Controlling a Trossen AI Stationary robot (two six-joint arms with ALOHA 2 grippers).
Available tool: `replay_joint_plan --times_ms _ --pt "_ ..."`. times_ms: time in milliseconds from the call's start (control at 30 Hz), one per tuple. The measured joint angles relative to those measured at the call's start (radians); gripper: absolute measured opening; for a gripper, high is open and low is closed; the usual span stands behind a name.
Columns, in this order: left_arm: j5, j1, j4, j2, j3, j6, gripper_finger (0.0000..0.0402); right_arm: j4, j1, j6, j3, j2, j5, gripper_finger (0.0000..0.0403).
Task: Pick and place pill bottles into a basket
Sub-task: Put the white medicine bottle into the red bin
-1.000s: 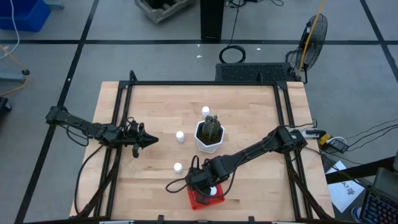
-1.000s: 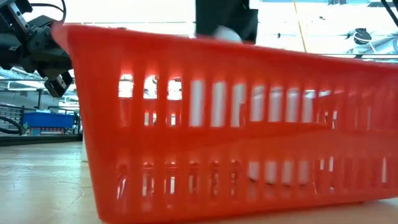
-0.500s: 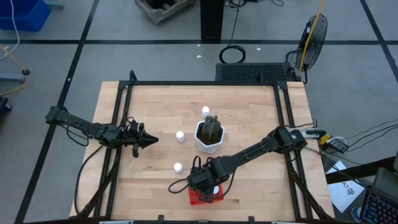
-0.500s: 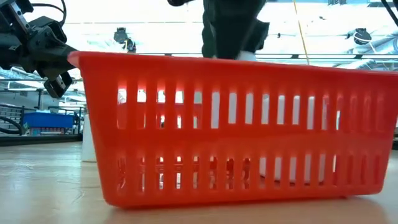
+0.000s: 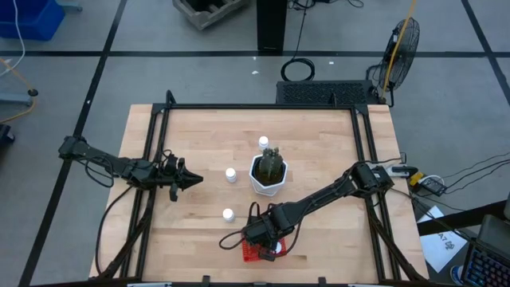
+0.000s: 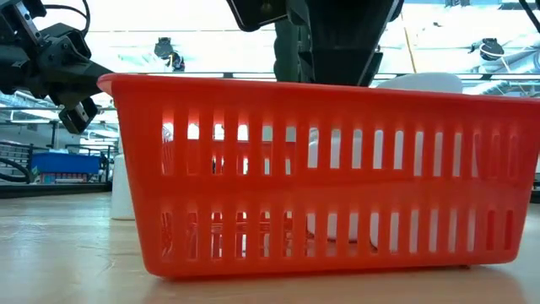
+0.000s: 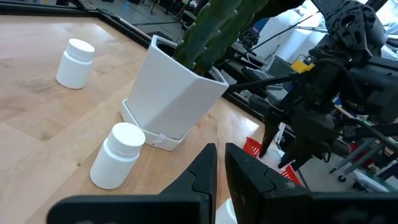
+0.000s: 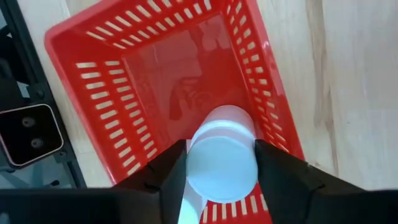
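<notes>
The red mesh basket (image 5: pixel 253 252) stands near the table's front edge; it fills the low view (image 6: pixel 321 203). My right gripper (image 5: pixel 268 237) is above it, shut on a white pill bottle (image 8: pixel 221 163) that reaches down inside the basket (image 8: pixel 155 74). Three more pill bottles stand upright on the table: one behind the white pot (image 5: pixel 264 143), one left of it (image 5: pixel 230 174), one left of the basket (image 5: pixel 228 214). My left gripper (image 5: pixel 191 180) hovers shut at the left, pointing toward the pot (image 7: pixel 180 93). My right gripper pinches the pill bottle between its two fingers (image 8: pixel 171 177), one on each side of the bottle just below the cap (image 8: pixel 194 149). The fingers come from above, pointing down. The bottle is upright, cap up, its lower end (image 8: pixel 229 115) down inside the basket.
The white hexagonal pot with a green cactus (image 5: pixel 268 171) stands just behind the basket. A black frame (image 5: pixel 263 106) runs round the table top. Bare wood lies at the right (image 5: pixel 343 143) and at the front left.
My right gripper has gone down with the pill bottle, from above the basket's rim to inside it. The basket, turned askew a second ago, now stands straighter on the table.
</notes>
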Motion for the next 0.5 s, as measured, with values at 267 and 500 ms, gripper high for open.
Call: replay_joint_plan --times_ms 267,500 --pt "-0.001 0.0 0.0 0.0 0.0 0.016 0.0037 0.025 0.0 0.041 -0.03 0.002 0.0 0.0234" --pt "-0.002 0.0 0.032 0.0 0.0 0.003 0.0037 0.035 -0.001 0.065 -0.03 -0.039 -0.002 0.024"
